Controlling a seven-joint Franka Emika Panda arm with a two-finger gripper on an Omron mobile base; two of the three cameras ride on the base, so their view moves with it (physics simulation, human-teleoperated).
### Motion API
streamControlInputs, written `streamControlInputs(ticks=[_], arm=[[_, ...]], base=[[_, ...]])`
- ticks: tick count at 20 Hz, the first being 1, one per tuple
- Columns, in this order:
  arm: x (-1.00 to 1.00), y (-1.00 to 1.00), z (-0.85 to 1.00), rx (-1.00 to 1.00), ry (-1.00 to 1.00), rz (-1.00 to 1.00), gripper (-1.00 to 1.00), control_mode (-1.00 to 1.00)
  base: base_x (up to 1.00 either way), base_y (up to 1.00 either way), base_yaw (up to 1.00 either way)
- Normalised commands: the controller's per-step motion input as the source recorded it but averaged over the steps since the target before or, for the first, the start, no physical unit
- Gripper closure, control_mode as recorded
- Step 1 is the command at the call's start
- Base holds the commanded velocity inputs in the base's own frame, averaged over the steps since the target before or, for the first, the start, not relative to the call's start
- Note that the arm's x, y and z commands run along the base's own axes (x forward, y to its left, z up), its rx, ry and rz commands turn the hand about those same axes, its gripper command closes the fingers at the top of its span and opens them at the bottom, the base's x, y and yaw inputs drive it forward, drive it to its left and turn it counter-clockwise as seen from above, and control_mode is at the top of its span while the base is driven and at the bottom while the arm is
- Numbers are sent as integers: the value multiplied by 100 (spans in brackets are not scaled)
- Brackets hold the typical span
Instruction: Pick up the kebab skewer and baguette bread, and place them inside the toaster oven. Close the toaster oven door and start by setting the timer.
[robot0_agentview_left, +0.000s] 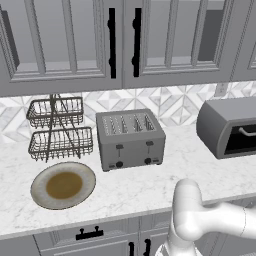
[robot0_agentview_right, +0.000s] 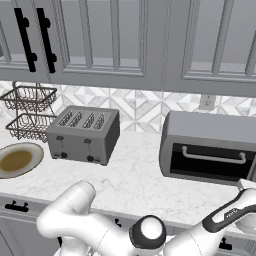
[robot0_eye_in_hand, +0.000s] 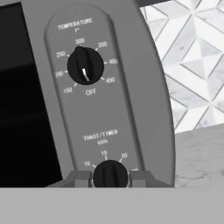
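The toaster oven (robot0_agentview_left: 220, 127) (robot0_agentview_right: 210, 132) stands at the right of the counter. Its dark glass door (robot0_agentview_right: 210, 165) is up against the front, with the pale bar handle (robot0_agentview_right: 212, 156) across it. Close up in the hand view I see its control panel (robot0_eye_in_hand: 127, 113), with a temperature knob (robot0_eye_in_hand: 85, 65) above and the timer knob (robot0_eye_in_hand: 110, 173) below. My gripper (robot0_eye_in_hand: 110, 178) is shut on the timer knob, one fingertip (robot0_eye_in_hand: 81, 178) on each side of it. The kebab skewer and baguette bread are out of view. The plate (robot0_agentview_left: 63, 185) (robot0_agentview_right: 17, 160) holds nothing.
A grey four-slot toaster (robot0_agentview_left: 130, 137) (robot0_agentview_right: 85, 132) sits mid-counter, with a two-tier wire basket rack (robot0_agentview_left: 60, 130) (robot0_agentview_right: 30, 112) to its left. Upper cabinets (robot0_agentview_left: 125, 40) hang overhead. A wall outlet (robot0_agentview_right: 206, 102) is on the tiled wall behind the oven.
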Motion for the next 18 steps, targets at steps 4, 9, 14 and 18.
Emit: streamControlInputs(ticks=[4, 9, 14, 18], arm=[[-5, 0, -3, 26, 0, 0, 100, -100], [-8, 0, -7, 27, 0, 0, 100, -100], [-10, 0, -10, 36, -4, 0, 100, -100], [-17, -1, -9, 41, -6, -1, 100, -100]], base=[[0, 0, 0], [0, 0, 0], [0, 0, 0], [0, 0, 0]])
